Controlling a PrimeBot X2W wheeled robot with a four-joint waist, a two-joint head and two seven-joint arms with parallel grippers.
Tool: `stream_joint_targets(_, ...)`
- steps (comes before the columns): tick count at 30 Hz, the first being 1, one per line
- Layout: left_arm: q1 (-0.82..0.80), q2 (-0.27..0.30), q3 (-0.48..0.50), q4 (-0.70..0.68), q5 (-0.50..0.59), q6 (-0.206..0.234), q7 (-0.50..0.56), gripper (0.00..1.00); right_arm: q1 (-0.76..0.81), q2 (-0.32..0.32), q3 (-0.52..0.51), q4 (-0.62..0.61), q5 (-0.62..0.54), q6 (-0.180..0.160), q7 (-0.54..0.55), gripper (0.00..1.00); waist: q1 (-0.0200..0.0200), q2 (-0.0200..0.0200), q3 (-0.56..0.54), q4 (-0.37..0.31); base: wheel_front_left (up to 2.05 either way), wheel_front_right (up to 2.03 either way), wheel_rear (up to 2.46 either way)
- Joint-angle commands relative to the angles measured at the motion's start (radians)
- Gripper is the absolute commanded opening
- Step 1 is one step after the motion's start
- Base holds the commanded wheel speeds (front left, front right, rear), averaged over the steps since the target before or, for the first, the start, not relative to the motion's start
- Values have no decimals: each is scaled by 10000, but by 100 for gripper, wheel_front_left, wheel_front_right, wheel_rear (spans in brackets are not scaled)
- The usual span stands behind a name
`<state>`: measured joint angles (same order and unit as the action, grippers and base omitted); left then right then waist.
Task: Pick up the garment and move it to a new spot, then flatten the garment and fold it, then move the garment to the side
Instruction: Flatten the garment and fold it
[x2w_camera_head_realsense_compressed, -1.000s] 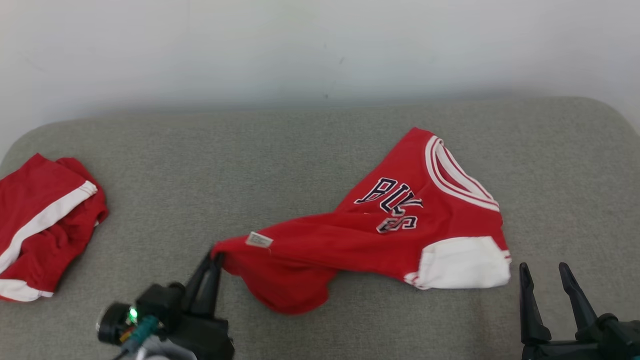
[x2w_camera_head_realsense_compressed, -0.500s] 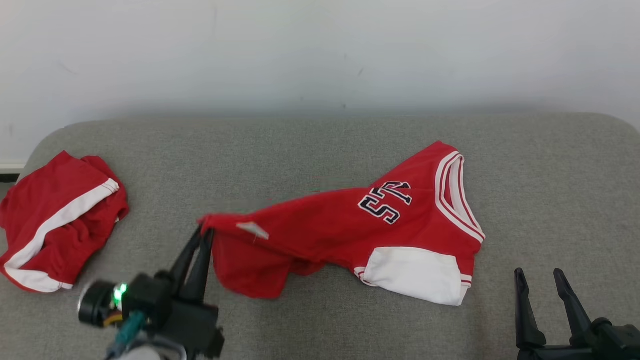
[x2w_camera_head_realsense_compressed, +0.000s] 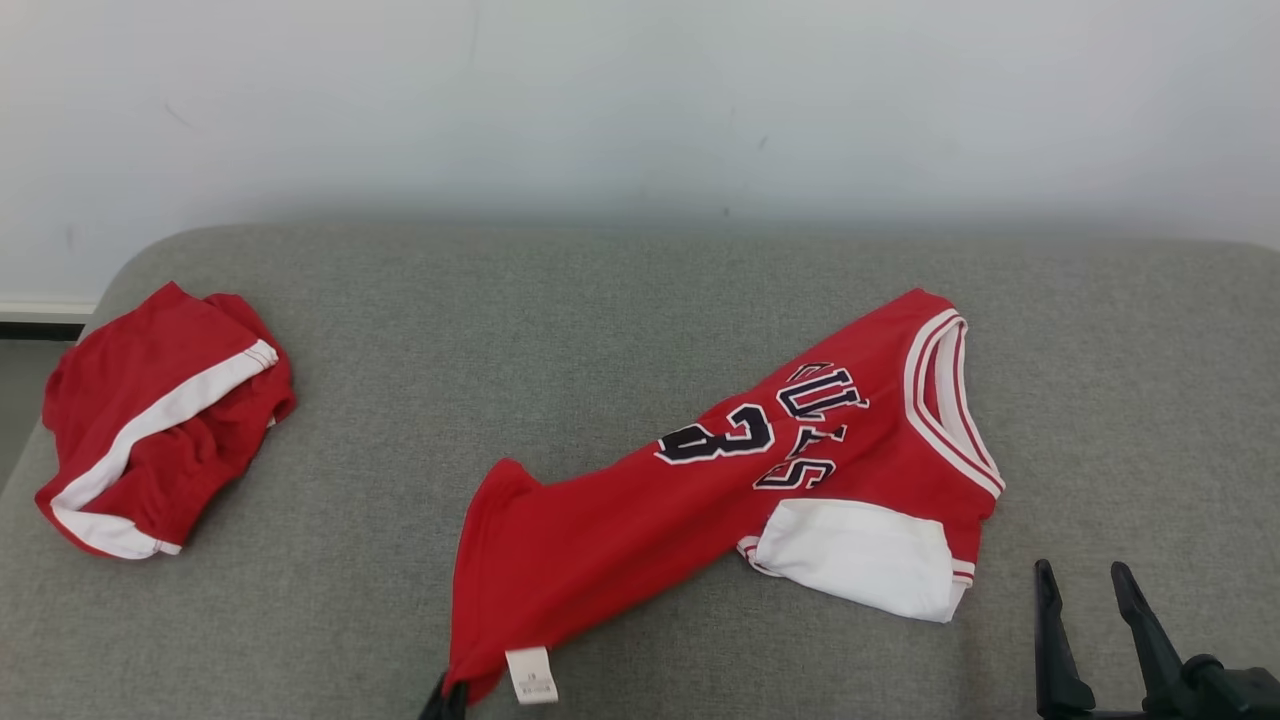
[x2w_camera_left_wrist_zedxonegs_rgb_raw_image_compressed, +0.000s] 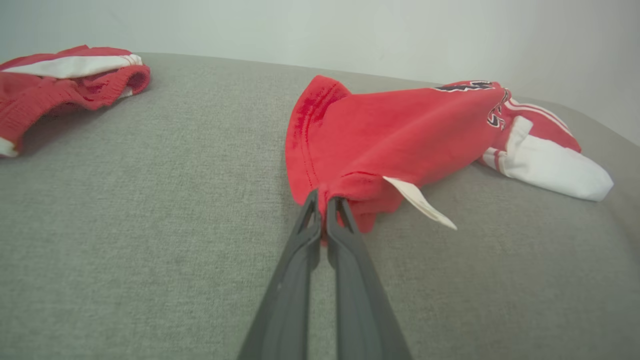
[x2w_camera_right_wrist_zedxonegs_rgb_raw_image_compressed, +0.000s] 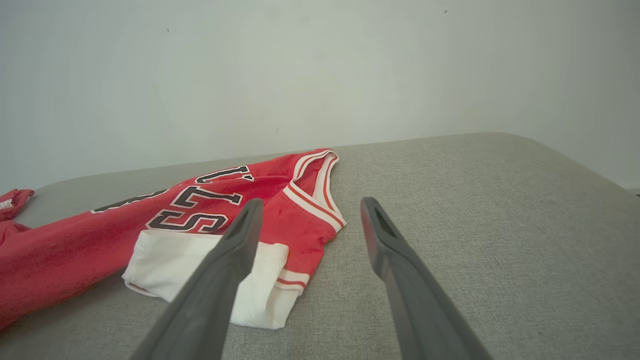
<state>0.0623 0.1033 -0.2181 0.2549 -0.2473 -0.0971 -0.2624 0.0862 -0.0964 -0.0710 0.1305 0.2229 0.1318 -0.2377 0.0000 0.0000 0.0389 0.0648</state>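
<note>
Pinching a bunched hem corner of the red jersey (x2w_camera_left_wrist_zedxonegs_rgb_raw_image_compressed: 400, 130) just beside its white label (x2w_camera_left_wrist_zedxonegs_rgb_raw_image_compressed: 420, 202), my left gripper (x2w_camera_left_wrist_zedxonegs_rgb_raw_image_compressed: 324, 200) has its fingers pressed together on the cloth. I judge that I hold it by this corner so that a pull draws the body out lengthways, which serves both the move and the flattening. My right gripper (x2w_camera_right_wrist_zedxonegs_rgb_raw_image_compressed: 310, 207) has its fingers wide apart and holds nothing. It waits near the white sleeve (x2w_camera_right_wrist_zedxonegs_rgb_raw_image_compressed: 210, 270), placed, I think, to take the collar end. The jersey lies across the middle and right of the grey cushion (x2w_camera_head_realsense_compressed: 500, 300), running aslant from the pinched corner at the near edge up to the striped collar (x2w_camera_head_realsense_compressed: 950, 400) farther off. Its body is drawn into a narrow, creased band, so the dark lettering (x2w_camera_head_realsense_compressed: 790, 430) is rumpled and only partly readable. It is not yet flat. A second red and white garment (x2w_camera_head_realsense_compressed: 150, 430) sits well apart at the cushion's left end.
</note>
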Motion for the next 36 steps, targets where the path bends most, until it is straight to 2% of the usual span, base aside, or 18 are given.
stream_joint_targets(1, 144, -38, -21, 303, -15, -30, -36, 0, 1, -26, 36, 48, 21, -23, -11, 100, 0, 0, -60, 62, 0, 0, 0)
stream_joint_targets(3, 120, -126, -35, 676, -78, -61, -36, 0, 0, -49, 57, 106, 33, -23, 2, 100, 0, 0, -105, 95, 0, 0, 0)
stream_joint_targets(4, 74, -152, -73, 807, -40, -80, -37, 34, -3, -65, 65, 138, 40, -23, 8, 100, 0, 0, -126, 104, 0, 0, 0)
stream_joint_targets(5, 0, -171, -62, 812, 6, -110, -36, 92, -2, -77, 71, 163, 49, -23, 13, 100, 0, 0, -147, 114, 0, 0, 0)
stream_joint_targets(6, -73, -212, -5, 670, 4, -129, -37, 100, 2, -95, 61, 192, 58, -23, 20, 100, 0, 0, -171, 130, 0, 0, 0)
stream_joint_targets(16, 114, -436, 1195, -1451, 468, -171, -36, 100, 118, -125, 28, 404, 65, -23, 3, 100, 0, 0, -385, 197, 0, 0, 0)
stream_joint_targets(28, -174, -524, 2556, -1775, 794, -87, -36, 100, -240, -342, 295, 930, 29, -23, 155, 100, 0, 0, -389, 109, 0, 0, 0)
stream_joint_targets(36, -335, -529, 2537, -1790, 930, -149, -36, 100, -1203, -635, 741, 1797, -59, -23, 614, 100, 0, 0, -231, 313, 0, 0, 0)
